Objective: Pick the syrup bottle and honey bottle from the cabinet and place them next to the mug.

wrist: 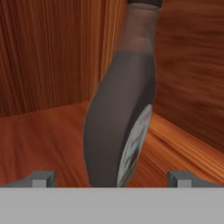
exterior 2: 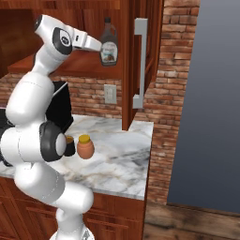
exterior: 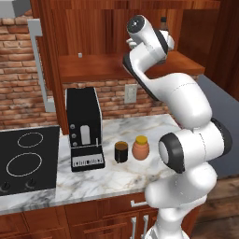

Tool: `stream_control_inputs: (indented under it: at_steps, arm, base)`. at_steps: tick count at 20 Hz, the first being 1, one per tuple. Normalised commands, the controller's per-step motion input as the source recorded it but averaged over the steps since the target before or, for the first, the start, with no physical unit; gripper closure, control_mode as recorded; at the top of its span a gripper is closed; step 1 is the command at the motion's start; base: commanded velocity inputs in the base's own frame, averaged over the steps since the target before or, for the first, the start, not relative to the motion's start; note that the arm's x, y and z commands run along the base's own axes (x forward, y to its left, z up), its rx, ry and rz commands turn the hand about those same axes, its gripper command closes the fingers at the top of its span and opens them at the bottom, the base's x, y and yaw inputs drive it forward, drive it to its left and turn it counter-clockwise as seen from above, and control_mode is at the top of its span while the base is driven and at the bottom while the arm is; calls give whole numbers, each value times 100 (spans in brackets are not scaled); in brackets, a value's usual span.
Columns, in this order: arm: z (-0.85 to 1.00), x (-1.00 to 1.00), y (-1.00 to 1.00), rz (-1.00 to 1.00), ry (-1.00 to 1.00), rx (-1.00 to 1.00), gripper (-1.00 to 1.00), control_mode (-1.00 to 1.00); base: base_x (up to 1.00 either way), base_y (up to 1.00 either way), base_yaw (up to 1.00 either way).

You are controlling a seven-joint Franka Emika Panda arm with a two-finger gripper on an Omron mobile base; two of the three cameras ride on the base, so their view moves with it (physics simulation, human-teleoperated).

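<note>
Cabinet (exterior 2: 93, 28) open, arm reaching up into it. Counter (exterior: 116, 177) below carries the coffee machine (exterior: 84, 128), then honey bottle (exterior: 140, 148) just beside the mug (exterior: 121, 151) — both about midway back. Syrup bottle (wrist: 120, 118) stands upright on the cabinet shelf (pale label turned sideways). Gripper (wrist: 111, 179) spread wide, a fingertip on each side of the bottle's base — not clamped.

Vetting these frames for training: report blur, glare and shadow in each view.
Hand view: syrup bottle looms close, soft and blurred, its label edge-on; fingertips flank it. Right base view: bottle sharp, label legible as a pale patch; no glare. Left base view: even light, faint shadows under mug and honey bottle.
</note>
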Motion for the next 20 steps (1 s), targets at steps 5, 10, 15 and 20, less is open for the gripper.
stream_control_inputs:
  at_steps: [5, 10, 15, 20]
  arm:
    - [0, 22, 0, 0, 0, 0, -100, -100]
    - [0, 0, 0, 0, 0, 0, -100, -100]
    - [0, 0, -1, -1, 0, 0, -100, -100]
    - [-7, 0, -12, -3, 0, 0, -100, -100]
  base:
    - [0, 0, 0]
    - [0, 0, 0]
    - [0, 0, 0]
    - [0, 0, 0]
